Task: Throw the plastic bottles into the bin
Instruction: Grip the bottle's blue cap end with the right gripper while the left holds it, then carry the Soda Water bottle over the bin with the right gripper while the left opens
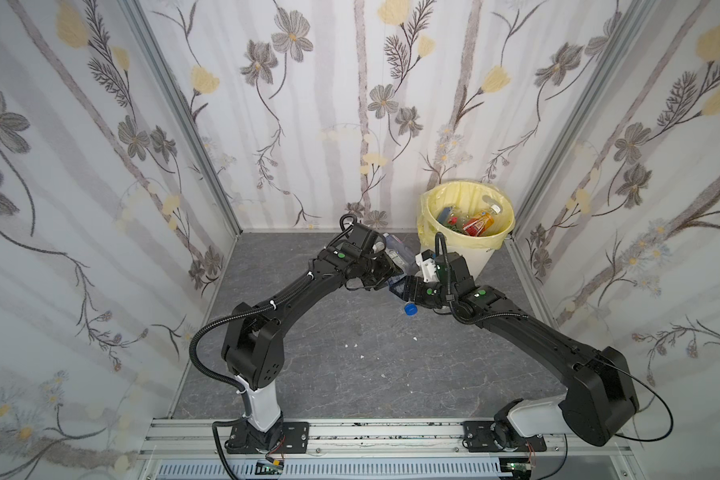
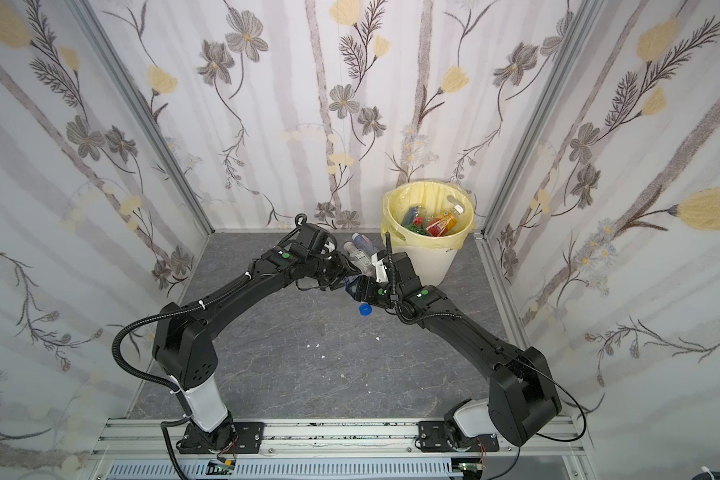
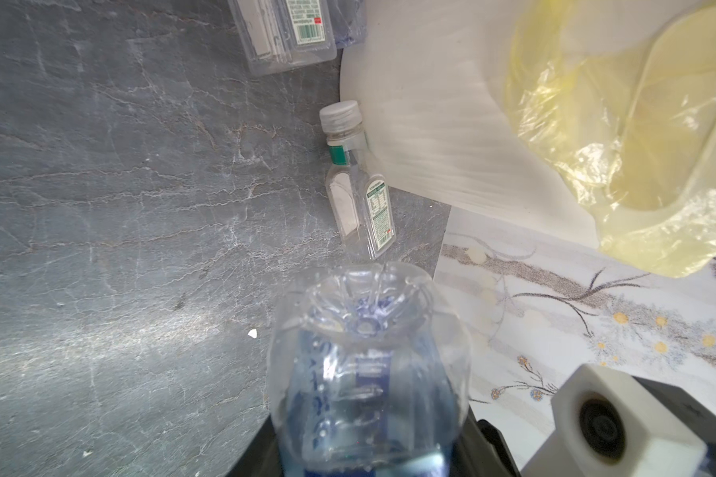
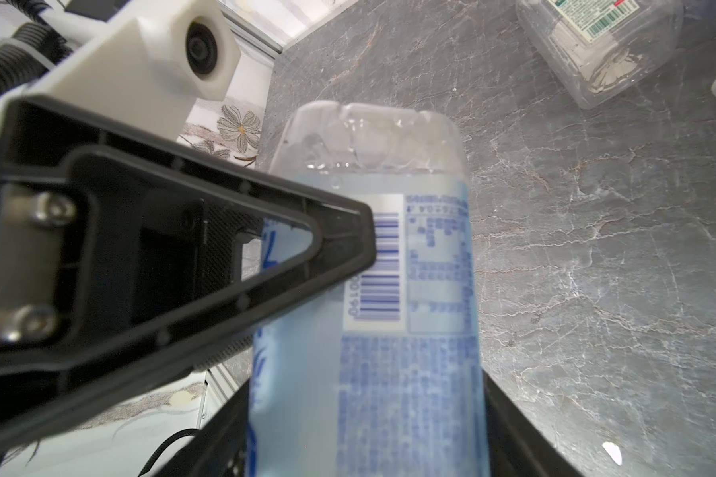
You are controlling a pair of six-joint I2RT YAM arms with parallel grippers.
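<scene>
A clear plastic bottle with a blue label (image 1: 399,288) (image 2: 355,289) and blue cap (image 1: 410,309) hangs above the floor between both arms. My left gripper (image 1: 389,275) (image 3: 371,452) is shut on it, with its base pointing towards the camera in the left wrist view. My right gripper (image 1: 408,293) (image 4: 368,433) also grips this bottle (image 4: 389,289), a finger against each side. The cream bin (image 1: 487,262) (image 2: 437,264) (image 3: 430,124), lined with a yellow bag, stands at the back right and holds several bottles, among them an orange-red one (image 1: 479,222).
Three clear bottles lie on the grey floor against the bin's left side: a green-labelled, white-capped one, a squarer one and a bluish one. Floral walls close in three sides. White scraps (image 1: 354,345) dot the floor. A metal rail (image 1: 391,432) runs along the front.
</scene>
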